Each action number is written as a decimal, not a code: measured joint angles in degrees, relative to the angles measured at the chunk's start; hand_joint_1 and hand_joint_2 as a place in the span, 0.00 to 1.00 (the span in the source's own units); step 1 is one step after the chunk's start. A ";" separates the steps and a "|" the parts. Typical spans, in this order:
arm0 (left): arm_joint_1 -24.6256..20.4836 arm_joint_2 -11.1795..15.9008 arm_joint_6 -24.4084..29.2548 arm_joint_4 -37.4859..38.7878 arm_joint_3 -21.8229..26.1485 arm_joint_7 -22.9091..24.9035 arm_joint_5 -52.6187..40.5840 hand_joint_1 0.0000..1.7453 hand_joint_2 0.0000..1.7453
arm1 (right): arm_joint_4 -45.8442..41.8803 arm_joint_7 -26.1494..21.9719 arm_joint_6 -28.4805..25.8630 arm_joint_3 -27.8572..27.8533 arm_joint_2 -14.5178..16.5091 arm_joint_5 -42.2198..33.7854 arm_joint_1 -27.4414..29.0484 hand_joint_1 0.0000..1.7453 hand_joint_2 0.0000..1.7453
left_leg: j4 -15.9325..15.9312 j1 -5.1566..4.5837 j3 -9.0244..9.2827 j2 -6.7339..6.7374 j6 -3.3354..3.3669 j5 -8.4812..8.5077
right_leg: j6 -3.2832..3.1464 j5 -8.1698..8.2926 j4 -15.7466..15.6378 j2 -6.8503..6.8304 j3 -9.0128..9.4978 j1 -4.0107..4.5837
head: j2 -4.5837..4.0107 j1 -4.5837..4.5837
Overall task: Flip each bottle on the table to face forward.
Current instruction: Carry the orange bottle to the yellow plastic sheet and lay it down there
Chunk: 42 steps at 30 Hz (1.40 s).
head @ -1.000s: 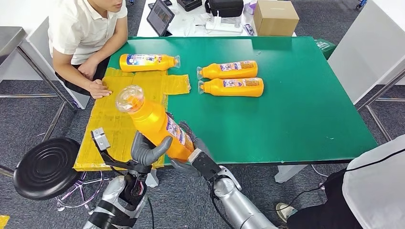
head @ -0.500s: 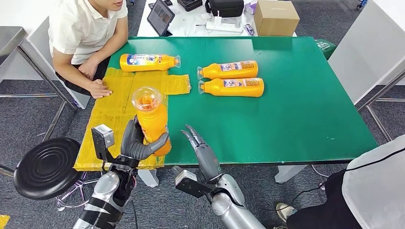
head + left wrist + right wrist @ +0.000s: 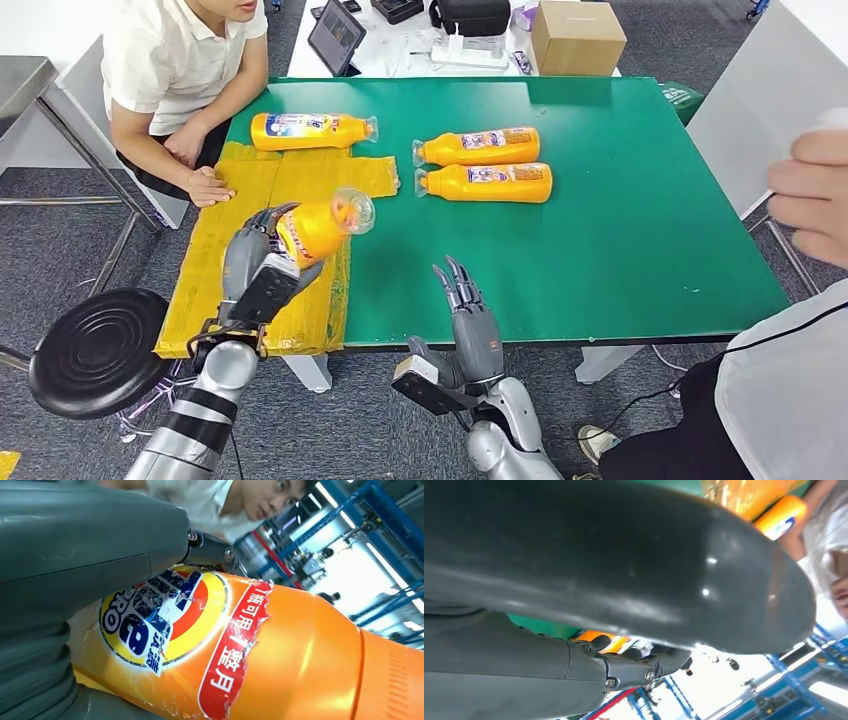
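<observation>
Left hand (image 3: 262, 262) grips an orange detergent bottle (image 3: 318, 226), fingers wrapped round its body, lifted over the yellow sheet (image 3: 232, 262) at the green table's (image 3: 620, 230) near-left corner. Long axis roughly level, clear cap end toward the right edge; front label (image 3: 160, 617) shows in the left wrist view, so the flip looks mostly done, set-down left. Right hand (image 3: 470, 318) holds nothing, fingers straight and slightly apart, at the near edge. Three more bottles lie flat: one (image 3: 312, 130) at the far-left, cap right; pair (image 3: 478, 147) (image 3: 485, 182) mid-table, caps left. Labels up, probably finished.
</observation>
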 joint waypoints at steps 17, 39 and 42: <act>-14.58 -0.60 -2.40 29.91 -1.42 6.51 -11.44 1.00 1.00 | 1.10 -3.43 4.62 5.90 1.50 -3.61 -1.05 0.00 0.00 | 0.00 0.01 -0.02 0.01 -0.02 0.01 | 0.00 0.01 0.03 0.01 -0.03 0.00 | 0.00 0.00; -21.12 -1.91 -8.71 42.38 -2.84 8.66 -14.12 0.34 1.00 | 4.64 -5.76 4.89 8.28 2.28 -6.88 -3.80 0.00 0.00 | 0.00 0.00 0.05 -0.02 -0.02 0.03 | 0.00 0.02 0.05 -0.01 0.07 -0.01 | 0.00 0.00; -21.43 -1.91 -9.27 42.97 -2.85 8.60 -13.82 0.07 1.00 | 5.22 -6.14 4.66 8.30 2.32 -7.26 -3.93 0.00 0.00 | 0.00 0.00 0.05 -0.02 -0.02 0.03 | 0.00 0.01 0.05 -0.01 0.07 -0.01 | 0.00 0.00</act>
